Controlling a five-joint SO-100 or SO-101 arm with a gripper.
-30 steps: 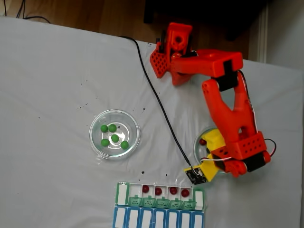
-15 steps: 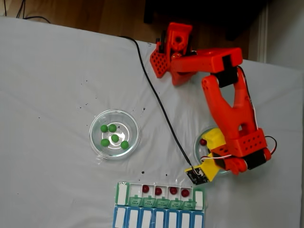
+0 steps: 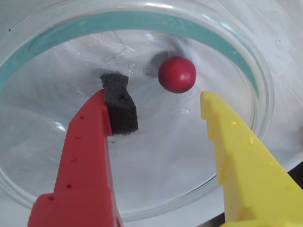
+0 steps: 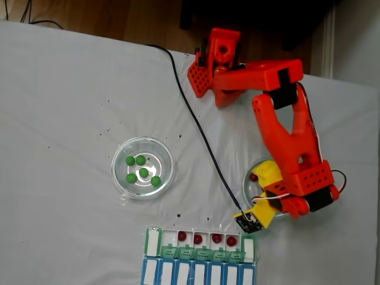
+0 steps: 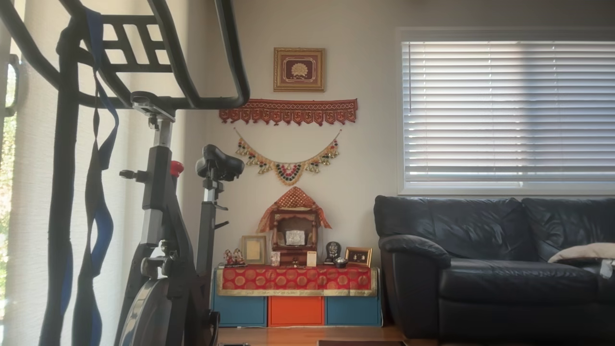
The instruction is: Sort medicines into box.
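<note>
Gripper (image 3: pixel 158 111) spread wide, empty, over glass dish (image 3: pixel 255 71); we see the last red ball (image 3: pixel 177 74) beyond the fingertips. Risk: closing short flicks it away on slick glass.

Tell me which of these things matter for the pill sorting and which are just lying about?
Part of the job: red ball, green balls, both glass dishes, pill organizer, open pincer.

Just lying about: black cable, exercise bike, sofa.
</note>
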